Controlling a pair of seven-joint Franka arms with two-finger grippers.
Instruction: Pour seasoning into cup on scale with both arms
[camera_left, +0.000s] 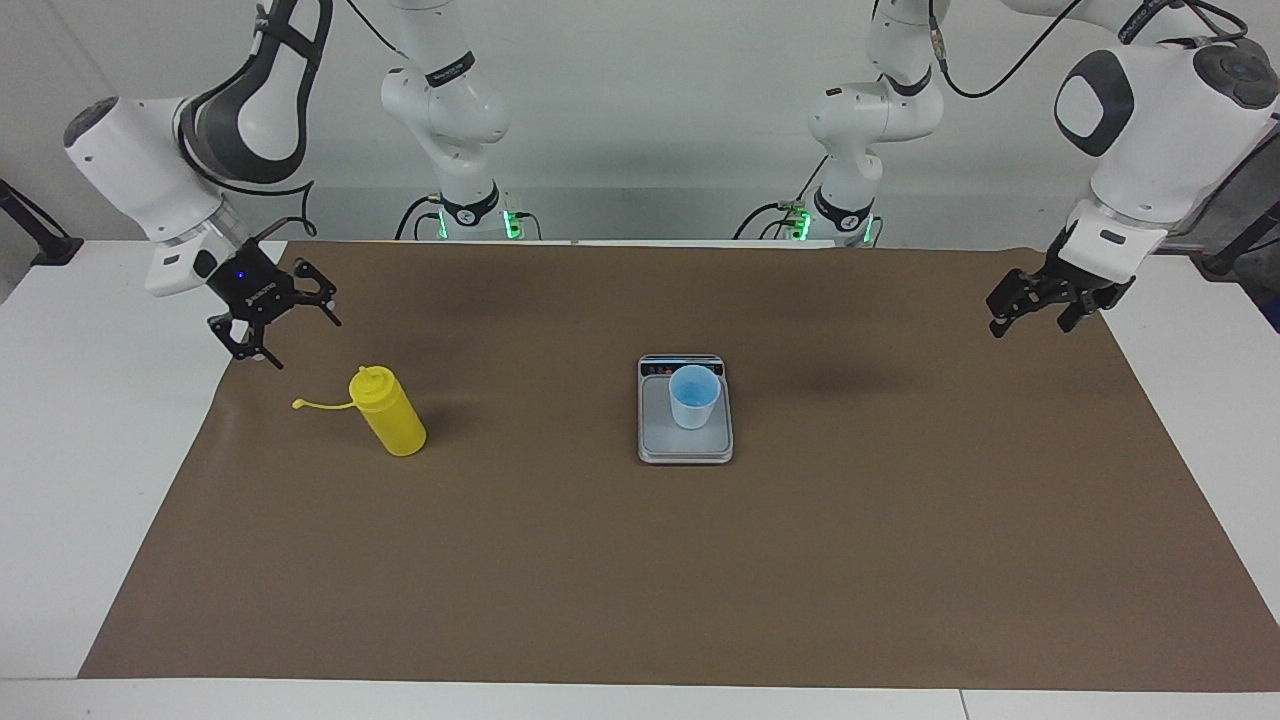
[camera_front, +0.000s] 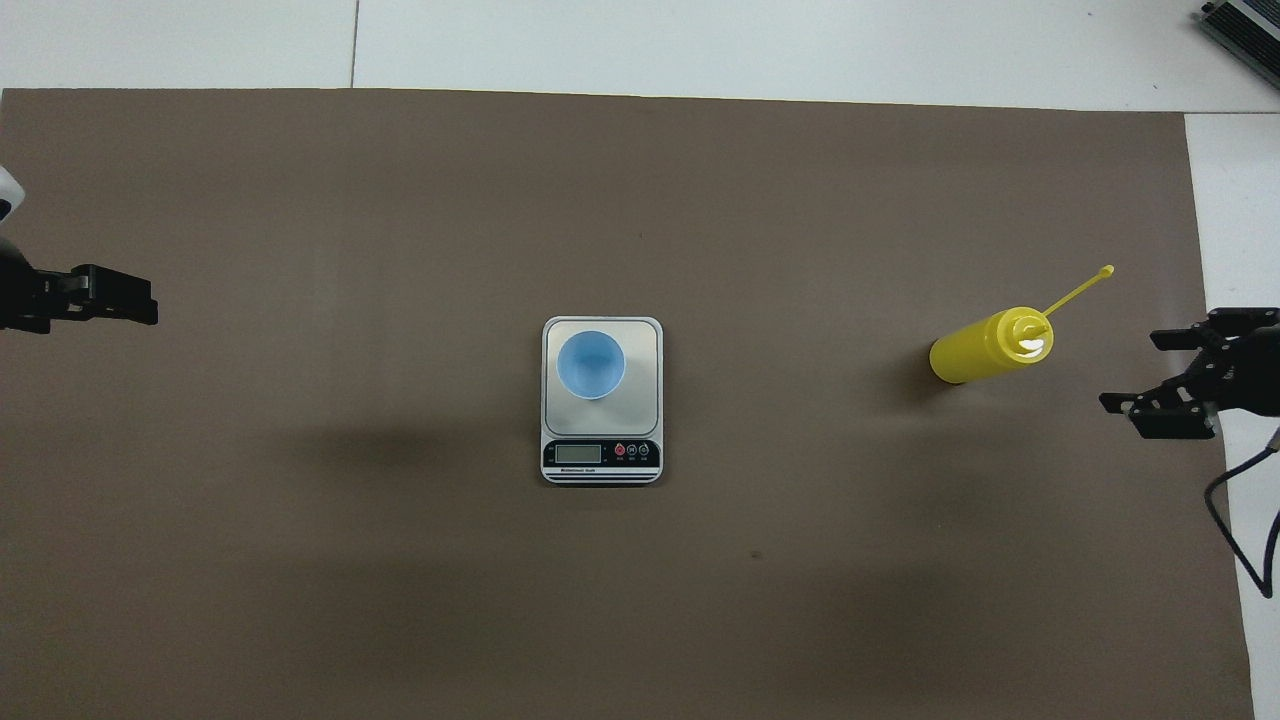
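Seasoning (camera_left: 390, 412) upright, right end effector (camera_left: 291, 325) (fingers spread) raised beside it

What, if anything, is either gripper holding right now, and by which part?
Nothing is held. The right gripper hangs open, apart from the standing seasoning bottle; the left gripper waits open over the mat's edge.

yellow seasoning (camera_left: 390, 423) upright near right claw (camera_left: 287, 324), spread and raised; cup (camera_left: 693, 396) on scale (camera_left: 685, 445); left claw (camera_left: 1027, 308) waiting, spread.
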